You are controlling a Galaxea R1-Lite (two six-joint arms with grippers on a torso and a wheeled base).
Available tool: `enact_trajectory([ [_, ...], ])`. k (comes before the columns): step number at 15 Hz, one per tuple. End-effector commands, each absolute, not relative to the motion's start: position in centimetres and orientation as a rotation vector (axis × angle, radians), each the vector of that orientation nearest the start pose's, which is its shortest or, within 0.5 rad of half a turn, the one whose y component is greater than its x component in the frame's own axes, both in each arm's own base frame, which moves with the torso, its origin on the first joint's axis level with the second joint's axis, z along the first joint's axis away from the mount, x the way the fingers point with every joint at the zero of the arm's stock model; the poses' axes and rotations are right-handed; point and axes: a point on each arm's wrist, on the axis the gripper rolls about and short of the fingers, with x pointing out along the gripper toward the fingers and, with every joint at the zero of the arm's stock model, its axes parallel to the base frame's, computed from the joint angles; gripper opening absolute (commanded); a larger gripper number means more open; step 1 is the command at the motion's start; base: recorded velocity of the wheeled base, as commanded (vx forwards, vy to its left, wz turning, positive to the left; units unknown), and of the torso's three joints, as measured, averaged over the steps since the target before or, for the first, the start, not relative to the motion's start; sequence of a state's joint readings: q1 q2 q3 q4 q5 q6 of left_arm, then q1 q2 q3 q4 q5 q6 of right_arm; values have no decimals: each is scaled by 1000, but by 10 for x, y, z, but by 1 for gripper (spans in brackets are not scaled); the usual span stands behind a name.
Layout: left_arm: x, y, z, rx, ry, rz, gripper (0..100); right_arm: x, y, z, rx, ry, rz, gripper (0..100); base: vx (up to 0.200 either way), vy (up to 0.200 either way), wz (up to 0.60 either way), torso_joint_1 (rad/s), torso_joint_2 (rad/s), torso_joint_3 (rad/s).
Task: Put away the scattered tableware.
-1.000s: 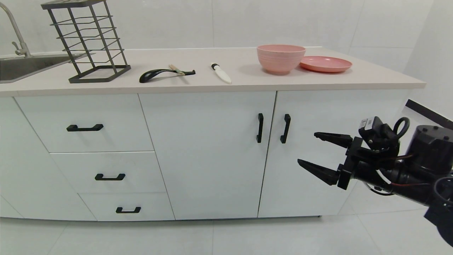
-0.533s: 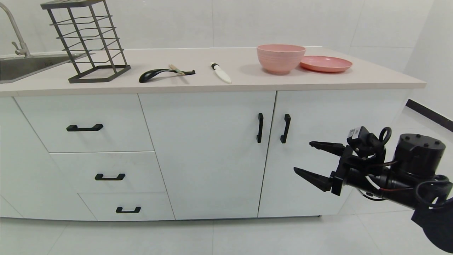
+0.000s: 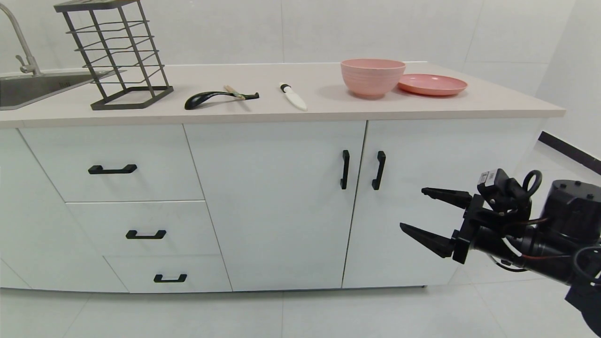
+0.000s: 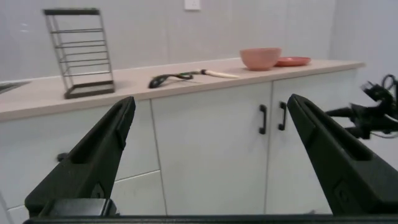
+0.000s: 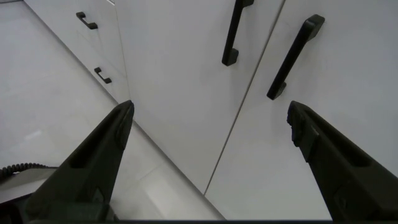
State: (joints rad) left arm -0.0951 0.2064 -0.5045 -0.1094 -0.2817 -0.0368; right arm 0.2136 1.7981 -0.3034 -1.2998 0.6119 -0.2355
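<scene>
1. Pink bowl (image 3: 372, 77) and pink plate (image 3: 432, 84) sit just beside each other at the right end of the counter (image 3: 328, 107); black spoon (image 3: 206, 98), chopsticks (image 3: 233, 92) and white knife (image 3: 293, 97) lie mid-counter, near the rack (image 3: 115, 51)
2. Likely light, stiff, smooth plastic: pinch bowl and plate by the rim, spoon at its raised handle
3. Right gripper (image 3: 412, 208) is spread wide and empty, low before the cupboard doors (image 3: 281, 202); left gripper (image 4: 211, 102) is also wide apart, empty
4. Versus 0.5 s ago, right gripper is slightly lower and further right; tableware unmoved
</scene>
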Motion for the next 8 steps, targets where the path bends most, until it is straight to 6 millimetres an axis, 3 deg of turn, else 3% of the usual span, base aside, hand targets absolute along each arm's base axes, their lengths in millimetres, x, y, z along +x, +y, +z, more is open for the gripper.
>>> enact_trajectory([
  [1,-27,-4,234,11,-275,-507,100,238,65,114,-190,61,839,100,0,0,0,0,0,0],
  [3,-11,-8,231,20,-203,-579,100,236,65,117,-193,49,840,100,0,0,0,0,0,0],
  [8,35,-17,201,260,-16,-681,100,236,66,117,-193,50,843,100,0,0,0,0,0,0],
])
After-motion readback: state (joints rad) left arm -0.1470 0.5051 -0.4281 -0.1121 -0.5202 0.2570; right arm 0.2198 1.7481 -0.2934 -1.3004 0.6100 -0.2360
